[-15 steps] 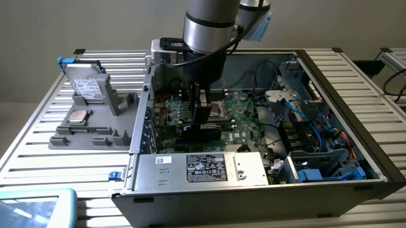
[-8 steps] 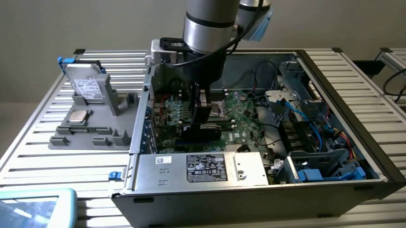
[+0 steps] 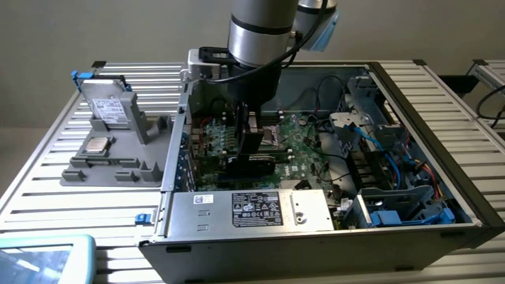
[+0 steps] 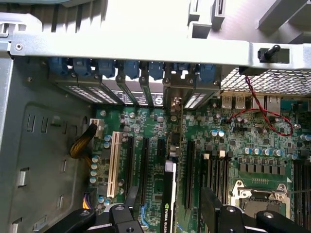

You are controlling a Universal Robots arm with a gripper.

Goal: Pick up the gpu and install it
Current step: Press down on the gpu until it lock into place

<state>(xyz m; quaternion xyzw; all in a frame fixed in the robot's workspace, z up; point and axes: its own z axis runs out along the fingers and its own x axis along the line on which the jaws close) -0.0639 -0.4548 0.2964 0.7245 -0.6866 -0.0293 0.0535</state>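
My claw (image 4: 167,213) is spread wide and holds nothing. I hang down inside the open case (image 3: 442,118), right over the green board (image 4: 146,145). The gpu (image 4: 168,194) stands on its edge in a slot between my two fingers (image 4: 211,206). Its silver end (image 4: 176,97) sits against the back wall, far from my claw.

Plain grey wall (image 3: 94,29), slatted table (image 3: 47,177)

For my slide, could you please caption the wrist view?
Open gripper straddling the gpu, standing on edge in the motherboard.
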